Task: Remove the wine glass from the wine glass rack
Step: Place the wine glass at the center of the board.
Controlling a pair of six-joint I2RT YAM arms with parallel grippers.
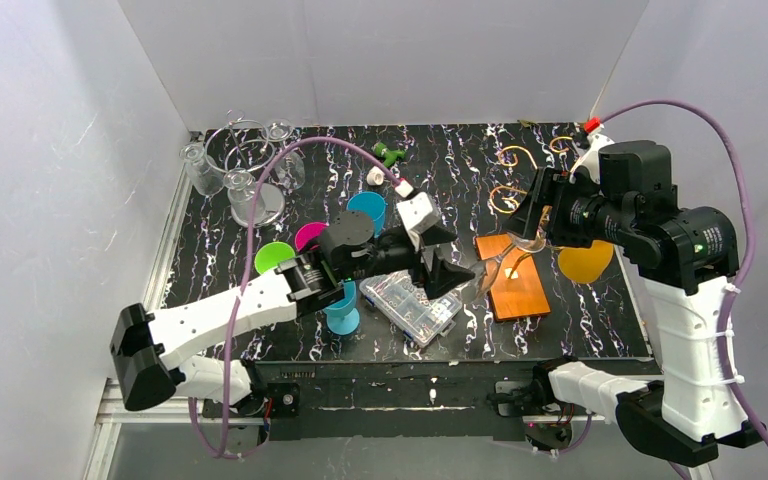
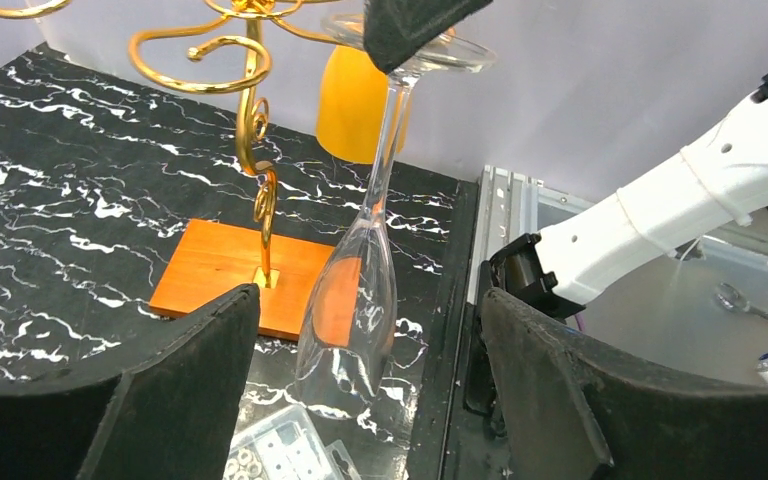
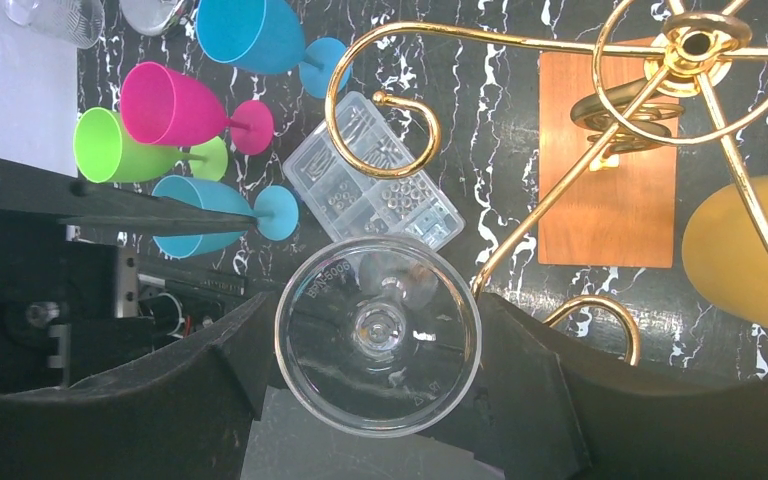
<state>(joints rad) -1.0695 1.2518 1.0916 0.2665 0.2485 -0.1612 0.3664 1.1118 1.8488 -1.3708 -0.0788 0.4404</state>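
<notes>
Wine glass (image 2: 360, 290) hangs bowl-down, foot uppermost, just beside the gold wire rack (image 2: 255, 130), with its bowl high in the air, off the left side of the wooden base (image 2: 210, 270) in the top view. Right gripper (image 3: 378, 335) pinches the foot from both sides. Left gripper (image 2: 368, 305) is spread wide, fingers flanking the bowl, apart from it. Foot lies close to a curled arm; contact unclear. Clear parts box (image 3: 385, 185) sits near the base.
</notes>
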